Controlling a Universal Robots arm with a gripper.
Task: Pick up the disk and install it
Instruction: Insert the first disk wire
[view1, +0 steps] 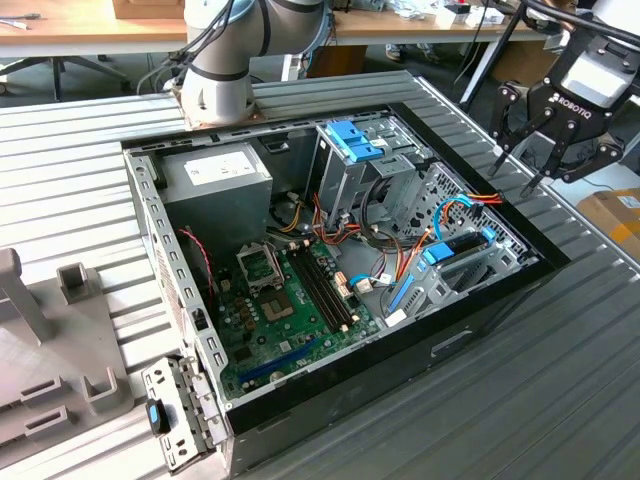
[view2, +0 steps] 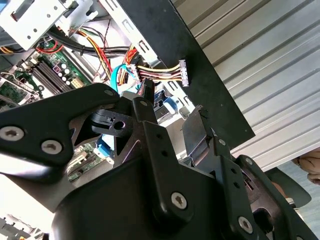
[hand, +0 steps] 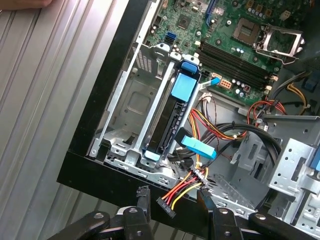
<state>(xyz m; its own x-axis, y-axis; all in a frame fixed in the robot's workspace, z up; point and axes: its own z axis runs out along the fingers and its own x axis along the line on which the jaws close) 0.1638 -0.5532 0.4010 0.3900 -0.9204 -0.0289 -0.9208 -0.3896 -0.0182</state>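
black flat hard drive with blue plastic rail, the disk (hand: 165, 117), stands on edge in the grey metal drive bay (hand: 125, 100). the hand (view1: 545, 150) hangs half open and empty over the case edge. risk: the loose red-yellow cable bundle (hand: 187, 187) between them may snag a finger.

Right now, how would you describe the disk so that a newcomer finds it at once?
Start at the open computer case on the ribbed table. In its bay at the exterior view's right, the disk stands on edge between grey metal walls. It is a flat black slab with bright blue ends, unlike the thin blue cables.
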